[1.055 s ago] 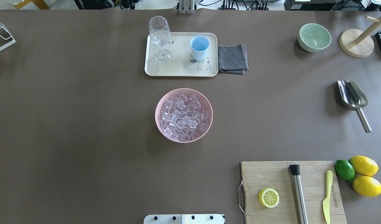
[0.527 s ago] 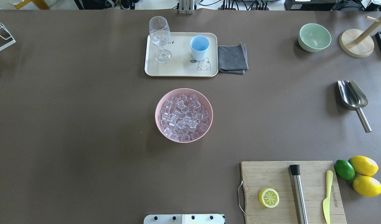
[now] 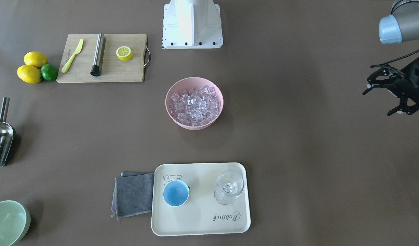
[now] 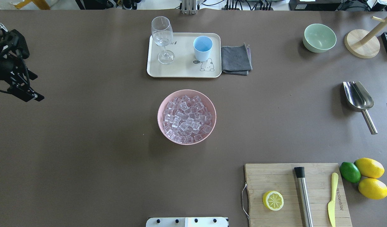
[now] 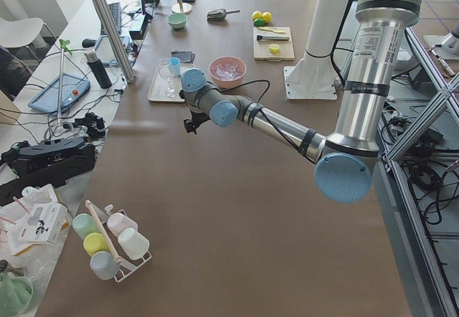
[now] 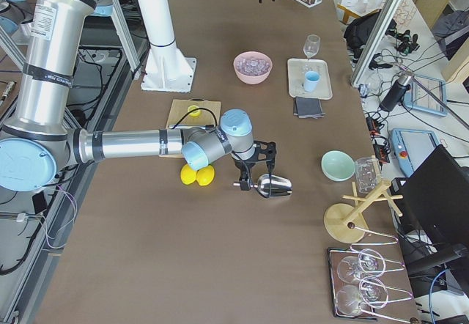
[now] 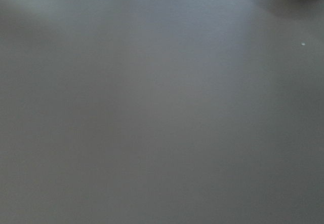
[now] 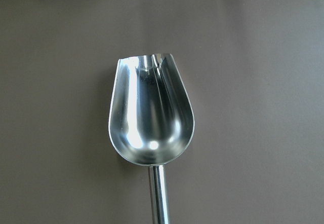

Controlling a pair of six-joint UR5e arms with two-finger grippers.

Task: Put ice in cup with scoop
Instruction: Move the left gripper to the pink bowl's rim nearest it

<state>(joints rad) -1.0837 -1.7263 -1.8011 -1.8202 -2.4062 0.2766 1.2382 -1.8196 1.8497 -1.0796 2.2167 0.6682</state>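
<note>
Plainly, the left gripper (image 3: pixel 378 102) hangs over the bare tabletop (image 4: pixel 86 142) at 9 o'clock in the overhead view, jaws wide open and holding nothing. The right gripper (image 6: pixel 255 179) is over the scoop (image 4: pixel 359 97) at 3 o'clock; its jaws stand open. The ice (image 4: pixel 186 118) fills the central pink bowl (image 4: pixel 159 117). The cup (image 4: pixel 202 47) stands on the tray (image 4: pixel 181 67) at 12 o'clock.

The scoop (image 8: pixel 151 125) is seen to be polished metal, mirror-bright and smooth, with reflections streaked along its trough. The tabletop (image 4: pixel 86 142) is covered in a smooth, matt brown sheet. The ice (image 4: pixel 186 119) is shown as clear, glassy cubes, held in a pink bowl (image 4: pixel 159 116) of matt, plastic-looking finish. A smooth matt light-blue surface is seen on the cup (image 4: pixel 202 47), and a matt cream one on the tray (image 4: pixel 181 67). The stemmed glass (image 4: pixel 162 34) is clear and glossy. The grey cloth (image 4: pixel 236 59) looks soft and napped. Wood grain is visible on the cutting board (image 4: pixel 275 176), and brushed steel on the rod (image 4: pixel 304 201).
</note>
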